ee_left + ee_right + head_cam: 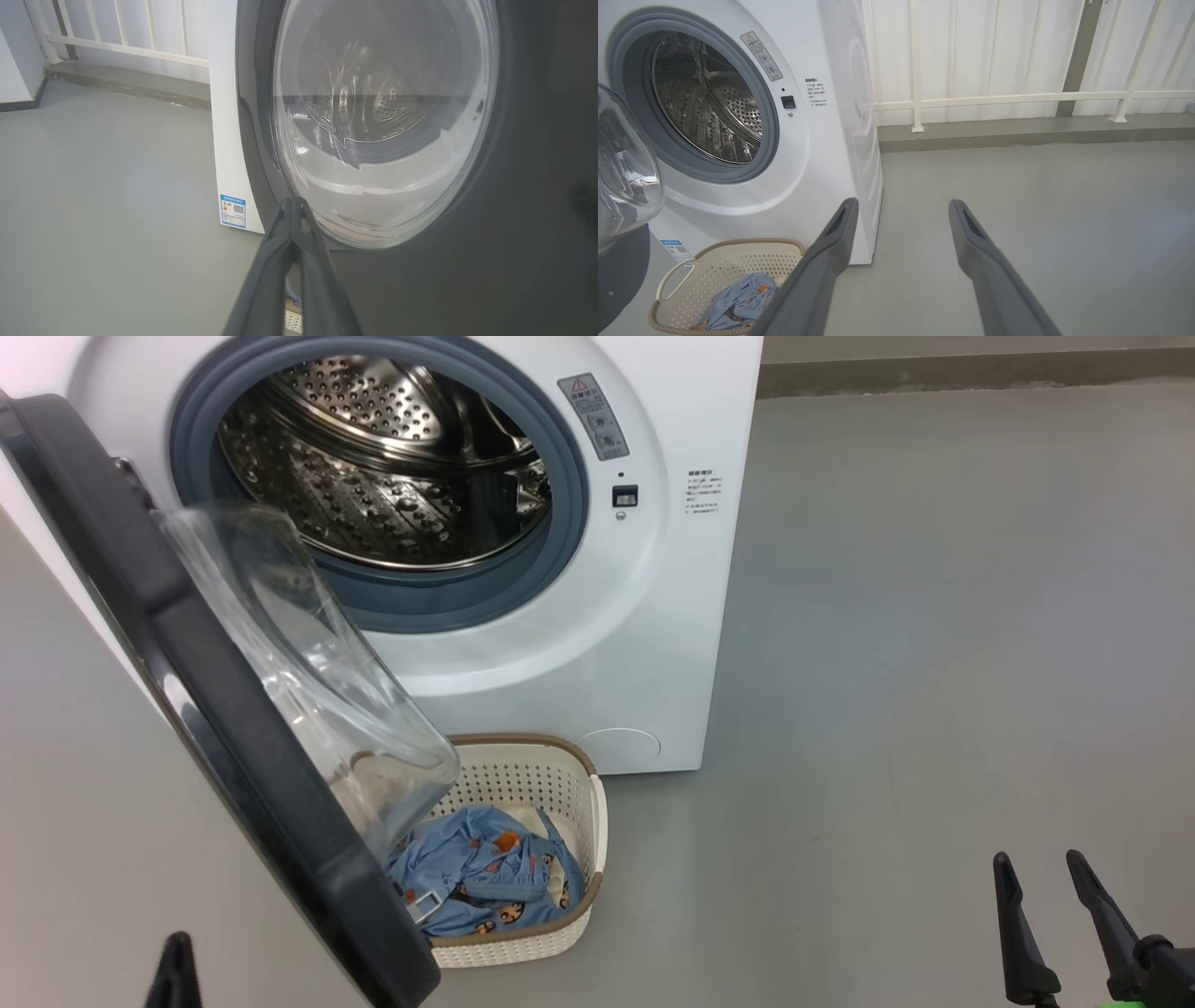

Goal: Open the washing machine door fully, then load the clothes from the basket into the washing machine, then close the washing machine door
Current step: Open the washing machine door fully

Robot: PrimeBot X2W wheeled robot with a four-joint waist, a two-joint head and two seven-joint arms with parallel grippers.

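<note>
Limp and light-looking, the clothes (485, 882) lie in the basket (597, 821) left of the splayed, empty right end effector (1037, 859); I'd pinch a raised fold, while the left end effector (293, 203) stays out of it, clenched on nothing.

The clothes (485, 877) lie in the basket (525, 778) — before the washing machine (667, 616).

Soft, even daylight; faint shadows on the floor (934, 616); reflections streak the washing machine door (383, 140), its near black ring dim and blurred; the washing machine (822, 140) edges bow in wrist views.
</note>
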